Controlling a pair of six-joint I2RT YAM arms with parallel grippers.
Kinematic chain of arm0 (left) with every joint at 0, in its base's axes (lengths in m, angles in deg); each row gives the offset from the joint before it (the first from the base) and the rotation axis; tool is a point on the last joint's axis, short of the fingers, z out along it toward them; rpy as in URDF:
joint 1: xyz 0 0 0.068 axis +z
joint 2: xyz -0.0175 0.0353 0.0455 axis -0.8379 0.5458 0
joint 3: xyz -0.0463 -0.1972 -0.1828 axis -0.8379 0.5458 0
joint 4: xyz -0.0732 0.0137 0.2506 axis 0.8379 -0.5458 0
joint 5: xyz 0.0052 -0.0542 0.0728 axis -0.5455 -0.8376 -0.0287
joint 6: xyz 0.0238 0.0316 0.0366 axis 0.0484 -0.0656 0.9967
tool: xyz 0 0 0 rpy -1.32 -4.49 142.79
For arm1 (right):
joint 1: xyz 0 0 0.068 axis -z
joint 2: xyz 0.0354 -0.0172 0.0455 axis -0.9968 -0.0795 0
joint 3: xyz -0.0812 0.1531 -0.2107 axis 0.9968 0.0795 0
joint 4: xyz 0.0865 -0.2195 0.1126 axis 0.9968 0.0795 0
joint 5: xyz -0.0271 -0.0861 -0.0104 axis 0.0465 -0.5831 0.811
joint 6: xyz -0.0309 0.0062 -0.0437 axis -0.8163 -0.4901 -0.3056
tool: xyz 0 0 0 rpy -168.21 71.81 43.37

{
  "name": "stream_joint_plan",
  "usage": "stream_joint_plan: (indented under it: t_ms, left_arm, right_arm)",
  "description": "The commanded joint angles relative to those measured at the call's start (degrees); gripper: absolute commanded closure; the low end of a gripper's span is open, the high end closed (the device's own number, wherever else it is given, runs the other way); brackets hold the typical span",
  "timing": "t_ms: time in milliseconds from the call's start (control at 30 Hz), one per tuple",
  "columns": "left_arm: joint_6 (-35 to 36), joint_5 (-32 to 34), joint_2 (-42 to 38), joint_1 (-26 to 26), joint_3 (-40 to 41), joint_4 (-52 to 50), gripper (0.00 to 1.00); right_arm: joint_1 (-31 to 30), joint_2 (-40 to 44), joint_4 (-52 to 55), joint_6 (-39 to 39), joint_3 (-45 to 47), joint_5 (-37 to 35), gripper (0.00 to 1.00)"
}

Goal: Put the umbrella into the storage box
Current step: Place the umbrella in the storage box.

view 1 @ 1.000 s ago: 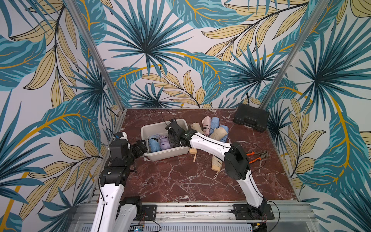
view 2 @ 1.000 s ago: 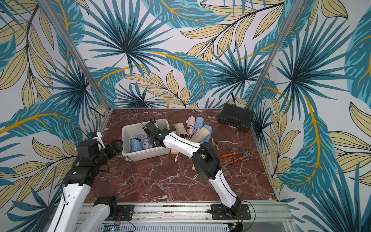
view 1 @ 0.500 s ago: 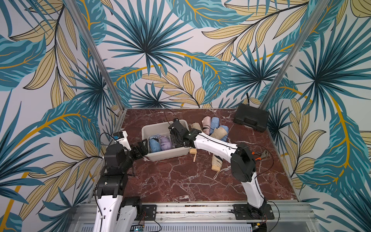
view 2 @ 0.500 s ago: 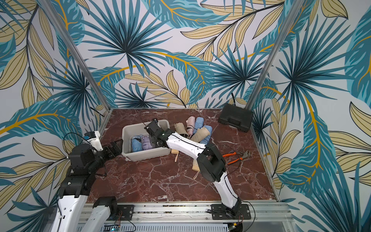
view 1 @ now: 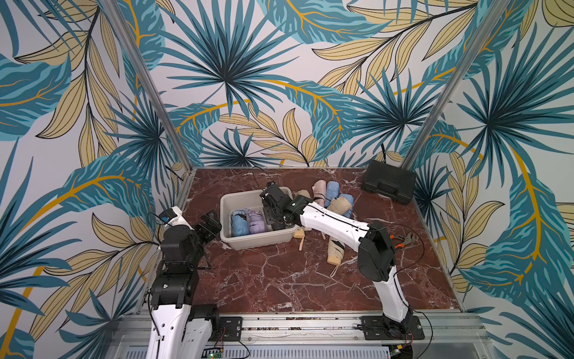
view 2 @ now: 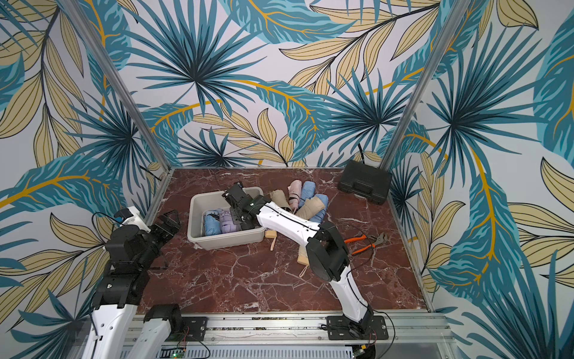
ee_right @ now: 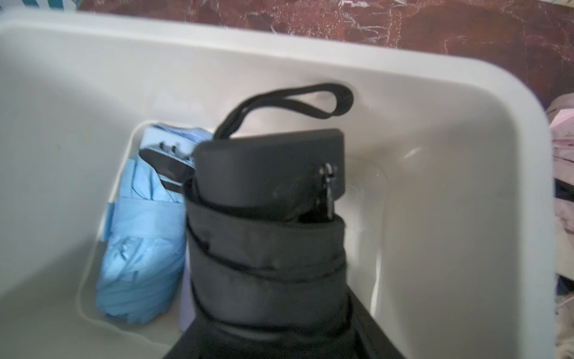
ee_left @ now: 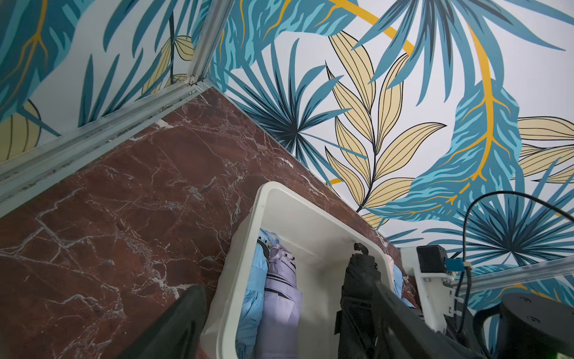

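Note:
The off-white storage box (view 1: 226, 202) (view 2: 193, 211) stands at the table's back left. A light blue umbrella (view 1: 239, 224) and a lilac one (view 1: 256, 221) lie side by side in it. My right gripper (view 1: 271, 214) (ee_right: 270, 335) reaches down into the box from the right, shut on one end of a folded black umbrella (ee_right: 267, 217) (ee_left: 360, 279). That umbrella points at the far wall beside the lilac one, its wrist strap hanging free. My left gripper (view 1: 211, 221) (ee_left: 289, 320) hovers open just outside the box's left wall, holding nothing.
A heap of pink, blue and beige umbrellas (view 1: 330, 195) lies right of the box, and a beige one (view 1: 335, 253) lies under my right forearm. A black hard case (view 1: 388, 183) sits in the back right corner. Orange pliers (view 2: 366, 241) lie at the right.
My left arm has pulled back a little from the box. My right gripper has shifted slightly over the box with the black umbrella.

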Motion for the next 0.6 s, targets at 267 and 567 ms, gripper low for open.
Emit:
stream_joint_plan:
  t_ms: [267, 567]
  left_arm:
    - [5.77, -1.05, 1.89, 0.43, -2.46, 2.37, 0.13]
    - [12.32, -11.9, 3.81, 0.38, -6.56, 1.96, 0.11]
  right_arm:
    - [0.27, -0.18, 1.55, 0.79, -4.13, 1.04, 0.29]
    - [0.65, 12.21, 2.42, -5.21, 0.96, -3.37, 0.28]
